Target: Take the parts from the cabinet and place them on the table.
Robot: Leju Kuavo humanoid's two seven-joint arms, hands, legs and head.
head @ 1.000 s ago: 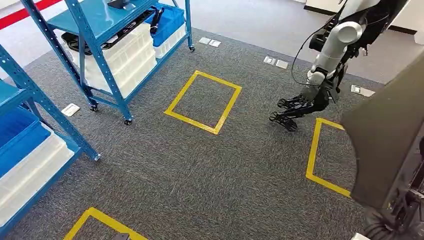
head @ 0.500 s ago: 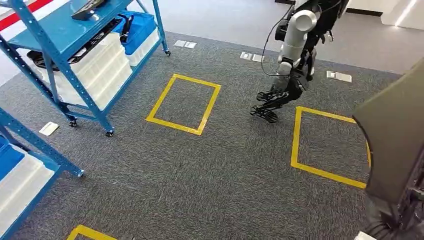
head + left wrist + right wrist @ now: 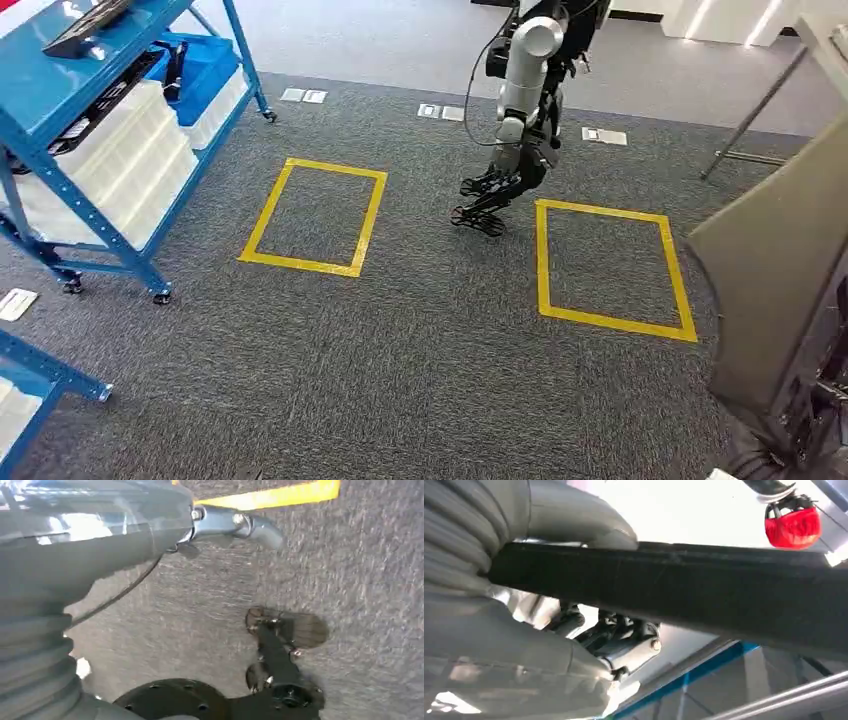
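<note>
Left hand (image 3: 487, 205), fingers apart and holding nothing, above grey carpet (image 3: 400, 350), right hand (image 3: 549, 650) clamped around dark flat part (image 3: 780, 290) at 4 o'clock, blue cabinet (image 3: 60, 90) at 10 o'clock.

Rough grey carpet (image 3: 400, 360) covers the floor. At ten o'clock, the blue rack (image 3: 60, 90) looks like painted metal; its white bins (image 3: 110, 160) look like matt plastic.
</note>
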